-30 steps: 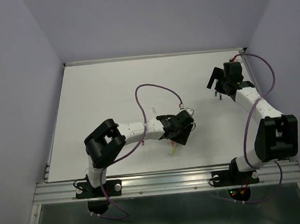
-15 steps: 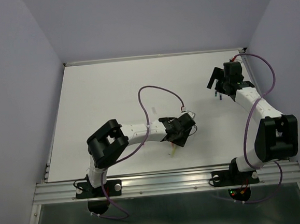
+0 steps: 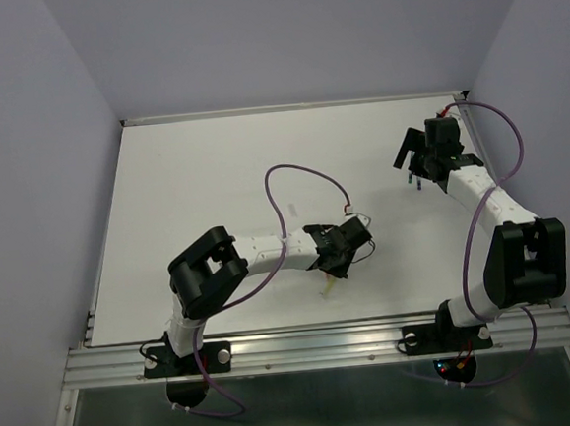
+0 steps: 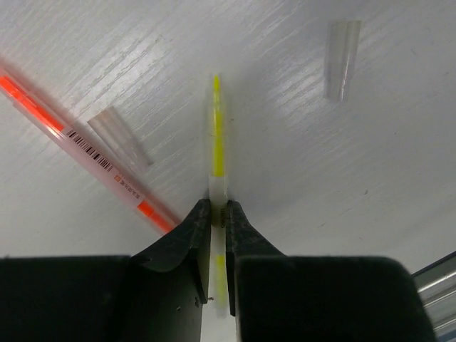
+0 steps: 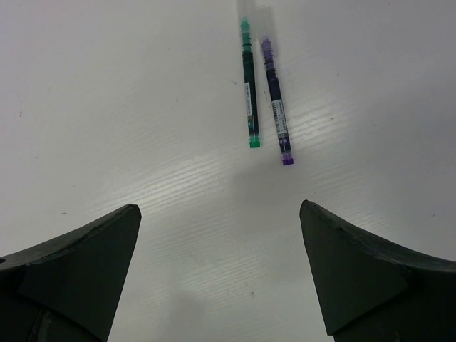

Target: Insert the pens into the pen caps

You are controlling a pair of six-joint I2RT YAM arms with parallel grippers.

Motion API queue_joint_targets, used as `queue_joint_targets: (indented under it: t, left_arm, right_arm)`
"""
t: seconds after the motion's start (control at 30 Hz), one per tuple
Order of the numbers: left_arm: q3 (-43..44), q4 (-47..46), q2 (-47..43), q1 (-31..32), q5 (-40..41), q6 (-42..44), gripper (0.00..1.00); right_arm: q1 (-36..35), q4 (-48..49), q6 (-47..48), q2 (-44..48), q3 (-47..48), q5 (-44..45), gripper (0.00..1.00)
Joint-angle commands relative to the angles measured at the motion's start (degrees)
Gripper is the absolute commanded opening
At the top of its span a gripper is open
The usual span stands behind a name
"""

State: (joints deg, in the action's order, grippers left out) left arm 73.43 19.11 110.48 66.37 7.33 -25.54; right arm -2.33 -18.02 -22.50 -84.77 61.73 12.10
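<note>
Two empty caps lay on the table [image 4: 370,157]: a near pen cap [image 4: 120,135], a far pen cap [image 4: 340,59]. Left end effector [image 4: 214,214] pinched the yellow pen [image 4: 216,135], apparently uncapped; right end effector [image 5: 219,208] gaped wide near green pen [image 5: 249,89] and purple pen [image 5: 276,107].

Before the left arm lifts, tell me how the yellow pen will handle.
The yellow pen looks thin and straight, so it is probably stiff and light. Its slim barrel would likely roll if nudged. The left gripper pinches it with a long end sticking out, so it may pivot.
</note>
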Motion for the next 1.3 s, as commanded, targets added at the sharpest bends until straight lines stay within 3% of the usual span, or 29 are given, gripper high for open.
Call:
queue_joint_targets:
  t: [0.0,0.07,0.1,0.33,0.6,0.67,0.8,1.0,1.27]
  left_arm:
    - [-0.65,0.4,-1.31,0.87,0.23,0.58,0.15]
    - [-0.74,0.14,-1.75,0.96,0.05,0.58,0.09]
    - [-0.74,0.13,-2.1,0.87,0.14,0.75,0.0]
    - [-0.04,-2.67,-9.65,0.78,2.5,1.98,0.0]
    - [-1.7,-4.61,-15.2,-4.75,7.25,2.07,0.0]
    - [-2.93,-5.83,-17.92,-7.56,8.31,1.72,0.0]
    - [-12.05,-10.41,-24.86,-12.66,5.86,0.06,0.0]
    - [-18.93,-11.46,-31.37,-16.01,8.57,-1.62,0.0]
    - [-19.11,-10.94,-30.85,-17.24,7.35,-2.41,0.0]
  right_arm:
    - [0.04,0.79,0.0,1.36,-0.04,0.91,1.0]
    - [0.04,0.71,-0.17,1.71,-0.12,1.08,1.0]
    - [0.04,0.62,-0.26,2.24,-0.21,1.09,1.0]
    - [0.04,-0.78,-2.54,5.75,-1.61,-0.75,1.0]
    - [0.04,-5.17,-4.57,9.71,-6.71,-16.13,1.0]
    - [-1.53,-8.32,-4.39,10.06,-8.03,-15.62,1.0]
    - [-12.15,-16.33,-5.62,9.28,-7.68,-5.08,1.0]
    - [-20.6,-17.22,-14.14,9.89,-12.94,-5.85,1.0]
    - [-26.32,-17.31,-20.91,7.61,-16.38,-6.56,0.97]
